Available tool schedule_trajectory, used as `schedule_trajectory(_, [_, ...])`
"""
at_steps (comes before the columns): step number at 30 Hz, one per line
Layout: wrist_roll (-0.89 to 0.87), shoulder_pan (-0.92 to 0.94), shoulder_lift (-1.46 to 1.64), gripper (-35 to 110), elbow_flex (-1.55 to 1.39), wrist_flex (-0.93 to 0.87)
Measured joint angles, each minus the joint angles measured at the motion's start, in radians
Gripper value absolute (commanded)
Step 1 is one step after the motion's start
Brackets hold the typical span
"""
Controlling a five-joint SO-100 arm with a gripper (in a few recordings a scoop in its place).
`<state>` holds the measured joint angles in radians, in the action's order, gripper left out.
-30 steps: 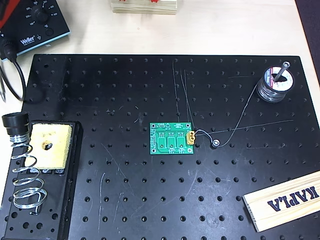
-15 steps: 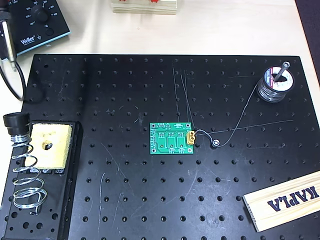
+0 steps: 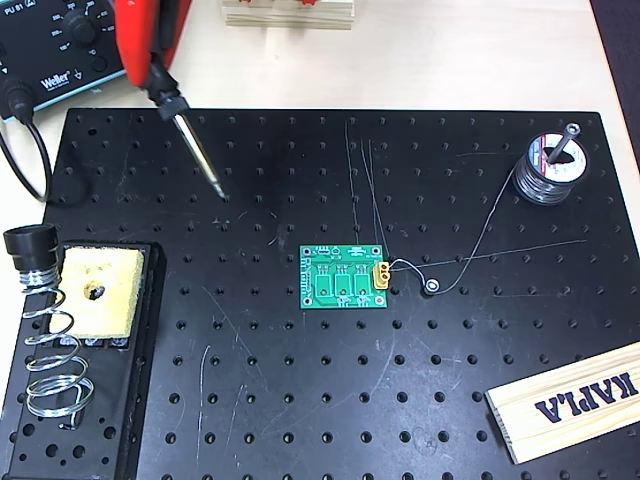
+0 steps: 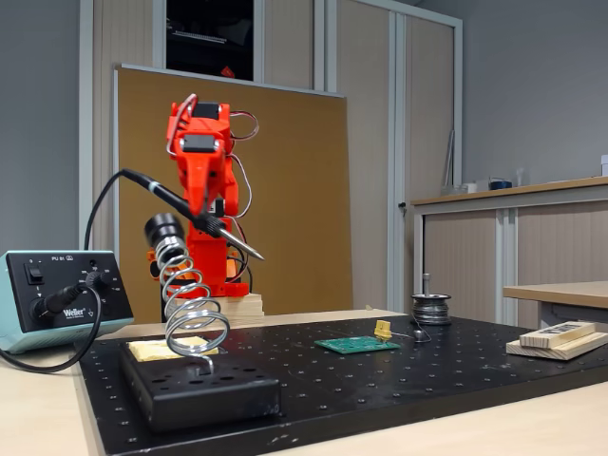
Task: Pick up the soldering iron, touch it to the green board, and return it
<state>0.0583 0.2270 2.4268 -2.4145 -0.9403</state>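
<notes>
Red gripper (image 3: 150, 45) sat at top-left of overhead view, clamped on the soldering iron (image 3: 190, 135); same pinch seen in fixed view (image 4: 204, 220). Iron was held in the air, tip slanted down-right over the upper-left part of the black perforated board (image 3: 300, 400), well apart from the green board (image 3: 345, 277). In fixed view the iron (image 4: 190, 214) hung above the coil stand (image 4: 190, 304), tip pointing right and down, cable arching left to the soldering station (image 4: 62, 294).

Green board lay flat near the middle of the perforated board, yellow connector (image 3: 381, 273) on its right edge. One thin wire ran from the connector past a small washer-like ring (image 3: 431, 287) up to one solder spool (image 3: 550, 165) at top right. Between tip and green board: bare perforated surface, only faint scratches.

Left edge: one stand base with one yellow sponge (image 3: 98, 290) and one silver coil (image 3: 50, 350). Bottom right: one wooden plank (image 3: 570, 400) marked KAPLA, partly over the board edge. Top centre: a wooden block (image 3: 288, 12), cut by the frame. One station (image 3: 60, 45) at top left. Open room across the middle and bottom of the perforated board.
</notes>
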Motion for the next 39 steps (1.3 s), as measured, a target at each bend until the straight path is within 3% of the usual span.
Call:
schedule_trajectory(17, [-0.244,-0.298,-0.397,0,-0.009,0.147])
schedule_trajectory(26, [-0.278,-0.359,-0.557,0,0.052,0.209])
schedule_trajectory(39, [-0.244,-0.333,-0.465,0,0.08,0.138])
